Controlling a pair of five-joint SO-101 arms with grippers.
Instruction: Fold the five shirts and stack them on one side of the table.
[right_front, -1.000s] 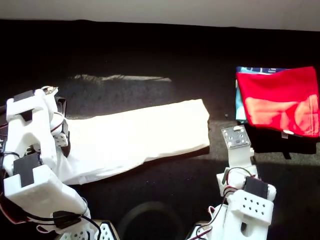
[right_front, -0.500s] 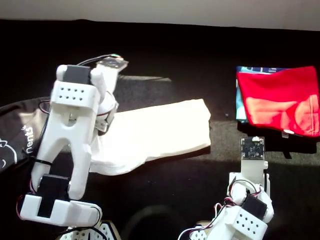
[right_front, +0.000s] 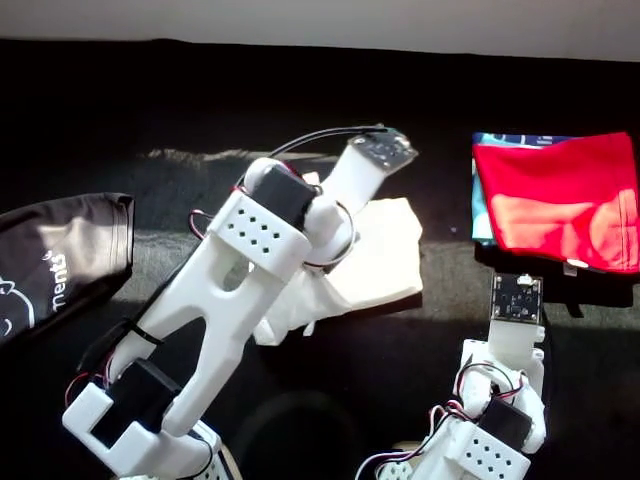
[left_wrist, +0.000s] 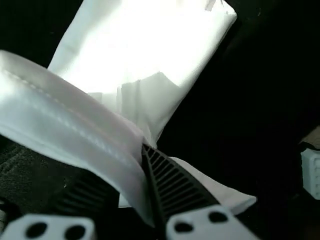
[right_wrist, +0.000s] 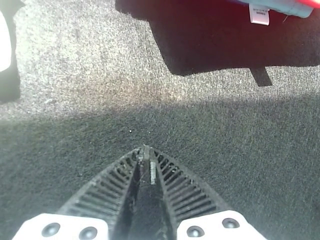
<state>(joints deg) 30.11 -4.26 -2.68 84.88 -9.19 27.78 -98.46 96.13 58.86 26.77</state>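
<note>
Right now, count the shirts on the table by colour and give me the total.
White shirt: 1
Black: 2, loose black shirt and stacked black shirt
Red shirt: 1
Blue shirt: 1
Total: 5

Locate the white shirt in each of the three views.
High view: white shirt mid-table, partly under the left arm.
Left wrist view: its hem pinched in the left gripper, the rest spread beyond.
Right wrist view: a white sliver at the picture's edge.
Shared landmark: the dark table mat.

White shirt (right_front: 388, 252), red shirt (right_front: 560, 200), blue shirt (right_front: 480, 210), black shirt (right_front: 60, 265) with white print, dark table (right_front: 250, 100)
</note>
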